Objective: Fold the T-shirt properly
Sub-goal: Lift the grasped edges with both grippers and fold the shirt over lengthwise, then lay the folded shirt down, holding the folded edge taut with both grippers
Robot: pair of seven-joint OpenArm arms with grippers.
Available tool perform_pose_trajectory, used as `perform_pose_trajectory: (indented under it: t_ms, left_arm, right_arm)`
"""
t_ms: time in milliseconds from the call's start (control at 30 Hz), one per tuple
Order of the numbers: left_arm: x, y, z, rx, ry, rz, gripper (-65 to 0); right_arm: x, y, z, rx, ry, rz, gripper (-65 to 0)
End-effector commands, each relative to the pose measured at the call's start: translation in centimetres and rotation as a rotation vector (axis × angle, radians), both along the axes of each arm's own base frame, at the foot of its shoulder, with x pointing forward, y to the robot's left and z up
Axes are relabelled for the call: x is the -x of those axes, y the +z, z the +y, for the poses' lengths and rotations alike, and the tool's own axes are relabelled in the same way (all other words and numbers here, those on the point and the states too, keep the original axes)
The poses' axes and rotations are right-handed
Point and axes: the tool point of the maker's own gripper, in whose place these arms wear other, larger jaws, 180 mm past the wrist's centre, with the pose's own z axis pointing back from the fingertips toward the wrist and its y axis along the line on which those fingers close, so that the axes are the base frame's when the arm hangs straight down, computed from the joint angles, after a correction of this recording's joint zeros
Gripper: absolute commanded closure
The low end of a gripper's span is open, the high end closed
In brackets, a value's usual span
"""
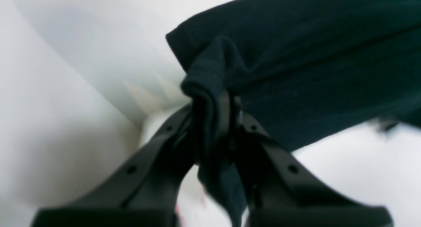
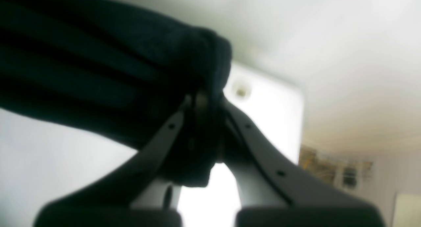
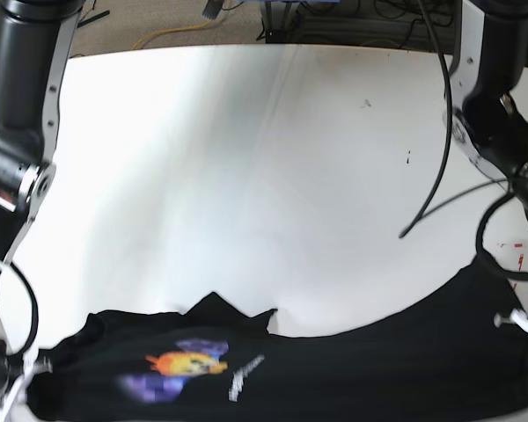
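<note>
The black T-shirt (image 3: 334,378) hangs stretched across the near edge of the table, lifted at both ends. Its orange-yellow face print on a purple-blue patch (image 3: 180,365) faces the base camera, blurred. My left gripper (image 1: 213,102) is shut on a bunched fold of the black cloth (image 1: 296,56). My right gripper (image 2: 204,102) is shut on another bunch of the cloth (image 2: 98,62). In the base view both grippers sit at the bottom corners, partly cut off by the picture's edges.
The white table (image 3: 246,158) stretches away behind the shirt. The right-wrist arm (image 3: 18,132) stands at the base view's left, the left-wrist arm (image 3: 502,132) at its right with a loose black cable (image 3: 440,176). Cables lie on the floor beyond the far edge (image 3: 185,26).
</note>
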Motion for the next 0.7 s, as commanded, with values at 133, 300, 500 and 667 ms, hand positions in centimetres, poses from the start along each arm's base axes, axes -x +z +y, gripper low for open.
perform_pose_trajectory:
  t_ms: [133, 300, 500, 667]
  left_arm:
    - [1.8, -5.2, -0.6, 0.034, -0.052, 0.049, 0.0]
    - [4.1, -10.8, -1.3, 0.065, -0.085, 0.149, 0.0]
    - [7.8, -17.2, -1.7, 0.092, -0.096, 0.310, 0.0]
    - [11.1, -21.4, -1.9, 0.087, -0.107, 0.435, 0.0]
  right_arm:
    - [4.4, -5.1, -1.9, 0.041, -0.059, 0.056, 0.0]
    - [8.0, -11.4, -1.3, -0.024, -0.037, 0.154, 0.0]
    - [13.2, -19.0, -0.9, -0.083, -0.063, 0.308, 0.0]
    - [16.9, -23.5, -0.3, -0.119, -0.068, 0.393, 0.0]
